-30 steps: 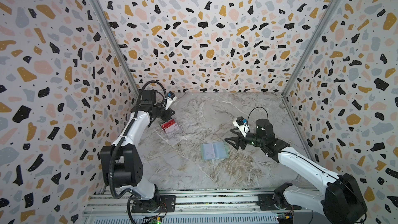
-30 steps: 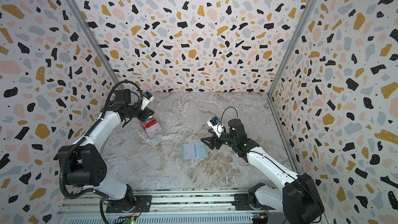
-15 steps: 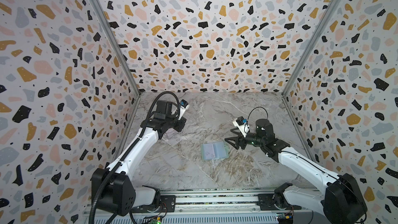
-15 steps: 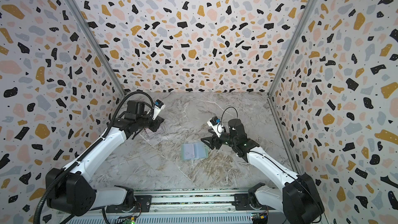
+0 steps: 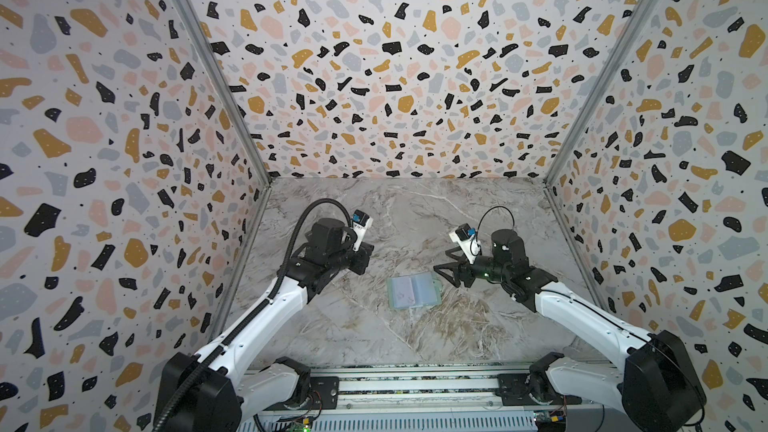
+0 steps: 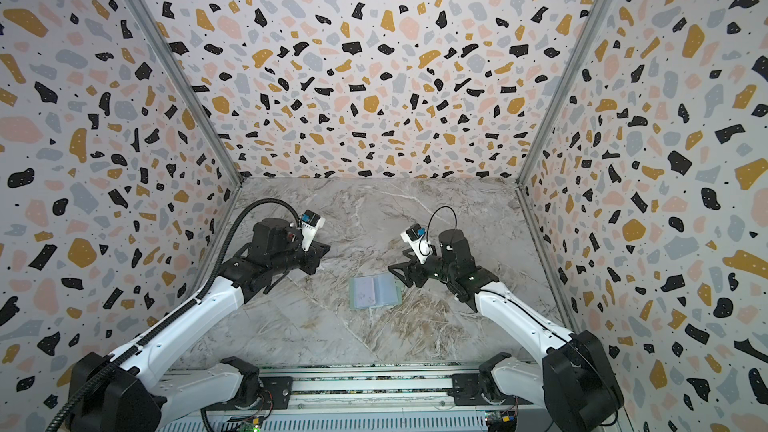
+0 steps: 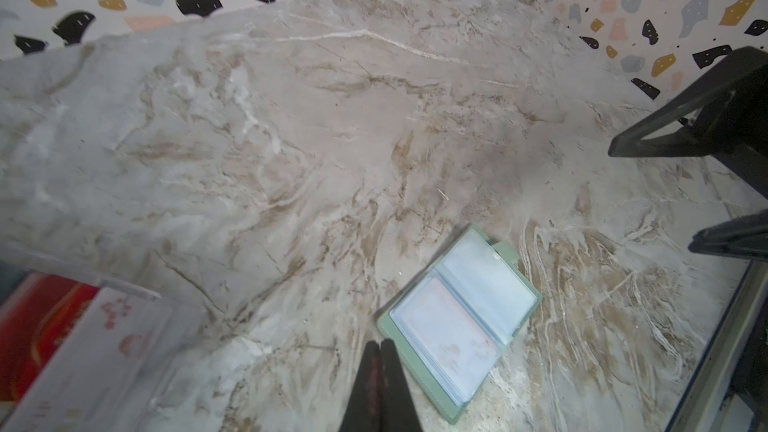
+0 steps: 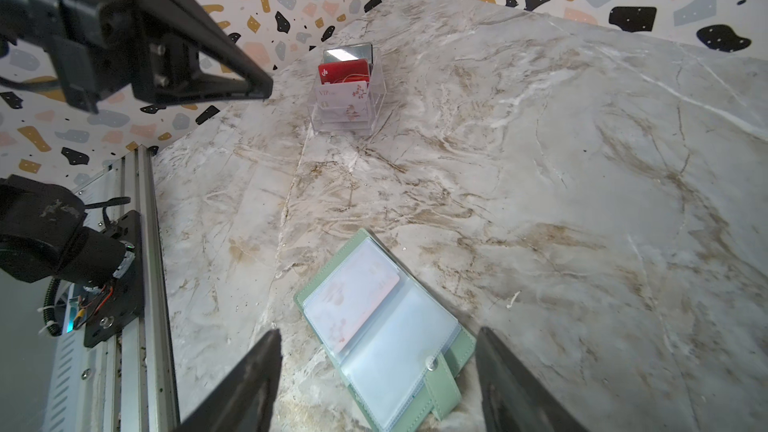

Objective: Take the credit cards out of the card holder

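- Card holder [image 5: 413,292] lies open flat mid-table, its spread running across between the two arms, with the snap tab end toward the right arm.
- White-pink card [image 8: 357,288] sits in the sleeve page on the left arm's side.
- Right gripper [image 8: 378,331], jaws wide and empty, hangs just beside the tab end; it looks the nearer.
- Left gripper [image 7: 379,347], jaws pressed together on nothing, points toward the card-side cover edge.

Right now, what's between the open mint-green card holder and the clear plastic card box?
Nothing: the right wrist view shows only bare marble tabletop between the mint-green card holder and the clear plastic box.
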Robot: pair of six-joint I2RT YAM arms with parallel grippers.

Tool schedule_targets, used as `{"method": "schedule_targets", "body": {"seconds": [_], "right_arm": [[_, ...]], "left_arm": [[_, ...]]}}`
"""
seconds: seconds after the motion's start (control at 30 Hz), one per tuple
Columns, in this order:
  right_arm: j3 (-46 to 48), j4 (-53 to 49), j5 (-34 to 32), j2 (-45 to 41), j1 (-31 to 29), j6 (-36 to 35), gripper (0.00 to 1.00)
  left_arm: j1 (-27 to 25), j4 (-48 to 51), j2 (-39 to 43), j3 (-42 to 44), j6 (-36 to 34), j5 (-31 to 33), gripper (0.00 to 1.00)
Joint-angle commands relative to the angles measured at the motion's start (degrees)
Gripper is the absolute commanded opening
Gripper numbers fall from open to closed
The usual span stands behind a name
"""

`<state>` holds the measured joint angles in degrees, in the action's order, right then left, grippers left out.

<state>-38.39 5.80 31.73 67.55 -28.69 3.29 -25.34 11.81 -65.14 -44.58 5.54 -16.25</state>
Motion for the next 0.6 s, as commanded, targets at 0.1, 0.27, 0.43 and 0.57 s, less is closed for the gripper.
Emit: {"method": "schedule_targets", "body": {"seconds": [0.1,0.27,0.43,0.57], "right_arm": [[-2.4,-4.3,-3.9,2.5,-2.5,2.2,0.73],[-2.7,-4.8,-5.3,5.3,-5.0,3.5,0.72],[-3.4,-3.9,-8.4,7.9,-8.5,4.5,0.72],[-4.4,-3.3,-11.1,10.0,-10.1,5.3,0.71]], "left_arm": [[-5.6,-6.2,-0.9,5.5,8.7,2.7,0.0],[-9.2,-10.9,-2.7,9.5,11.8,3.7,0.0],[-12.0,-15.3,-5.8,11.8,13.7,2.6,0.0],[-13.9,-15.3,-8.2,12.1,14.1,4.0,0.0]]}}
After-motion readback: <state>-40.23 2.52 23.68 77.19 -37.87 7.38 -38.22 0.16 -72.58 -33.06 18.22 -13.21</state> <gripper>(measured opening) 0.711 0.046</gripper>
